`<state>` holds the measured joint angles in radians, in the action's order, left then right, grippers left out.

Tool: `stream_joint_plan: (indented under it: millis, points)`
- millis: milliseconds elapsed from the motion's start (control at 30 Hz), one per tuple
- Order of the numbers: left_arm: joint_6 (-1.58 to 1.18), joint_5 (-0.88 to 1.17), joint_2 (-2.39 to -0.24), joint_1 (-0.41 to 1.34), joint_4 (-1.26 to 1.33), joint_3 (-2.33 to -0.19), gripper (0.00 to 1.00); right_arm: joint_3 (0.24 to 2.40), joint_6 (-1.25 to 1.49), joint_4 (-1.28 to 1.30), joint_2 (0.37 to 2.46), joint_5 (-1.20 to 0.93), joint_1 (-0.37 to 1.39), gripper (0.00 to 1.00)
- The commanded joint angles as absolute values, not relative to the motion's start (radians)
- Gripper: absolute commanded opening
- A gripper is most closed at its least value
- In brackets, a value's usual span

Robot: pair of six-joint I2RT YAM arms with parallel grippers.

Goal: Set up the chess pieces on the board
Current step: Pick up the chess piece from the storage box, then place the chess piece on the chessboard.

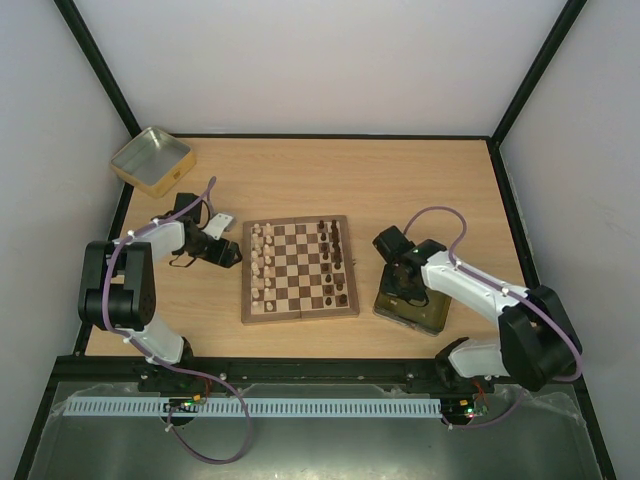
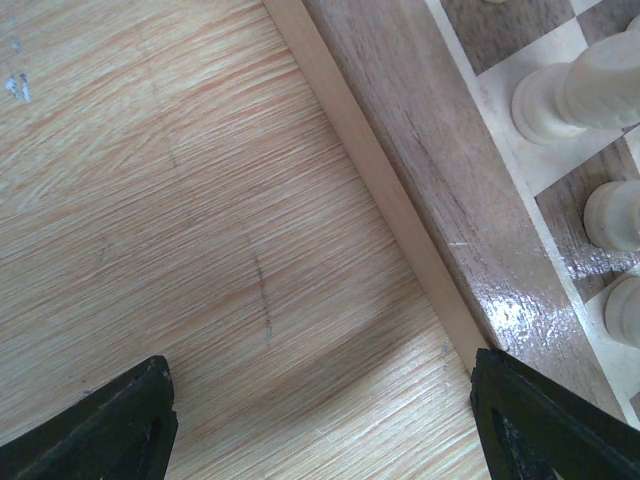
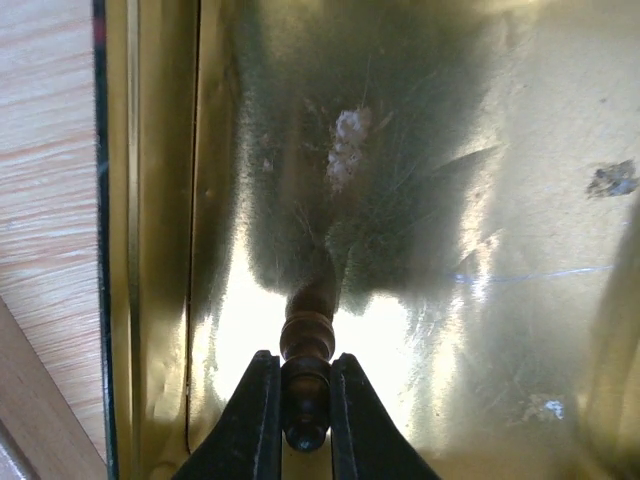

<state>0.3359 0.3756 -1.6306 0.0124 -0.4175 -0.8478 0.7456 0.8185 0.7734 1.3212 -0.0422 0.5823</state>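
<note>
gold metal fills the right wrist view: the scuffed floor of a tin. over it the right gripper is pinched tight on a dark chess piece, with its fingers pressing the turned stem from both sides. the piece points away from the camera toward the tin floor, and whether it touches the floor cannot be told. seen from above, this tin sits on the table just right of the board, and the right arm is bent over it.

the board lies in the middle of the table between the two arms. pale pieces stand in two files along its left side and dark pieces along its right side.

the left gripper is spread wide and holds nothing. it hangs over bare table just beside the board's left rim, and in its own view one finger overlaps that rim. a second tin sits at the far left corner of the table, well apart from the board.
</note>
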Motion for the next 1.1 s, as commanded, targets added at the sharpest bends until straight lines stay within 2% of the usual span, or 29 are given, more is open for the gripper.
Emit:
stream_joint_plan:
  millis: [0, 267, 500, 1067]
  points:
    - [0.335, 0.367, -1.657, 0.021, -0.445, -0.838, 0.81, 0.799, 0.797, 0.856, 1.283, 0.035, 0.577, 0.04]
    - [0.335, 0.365, -1.652, 0.020, -0.445, -0.836, 0.81, 0.894, 0.783, 0.931, 1.266, 0.104, 0.585, 0.03]
    - [0.334, 0.362, -1.648, 0.020, -0.446, -0.835, 0.81, 1.029, 0.804, 0.964, 1.306, 0.169, 0.685, 0.02]
    - [0.336, 0.364, -1.643, 0.014, -0.443, -0.833, 0.81, 1.125, 0.767, 0.793, 1.530, -0.009, 0.757, 0.02]
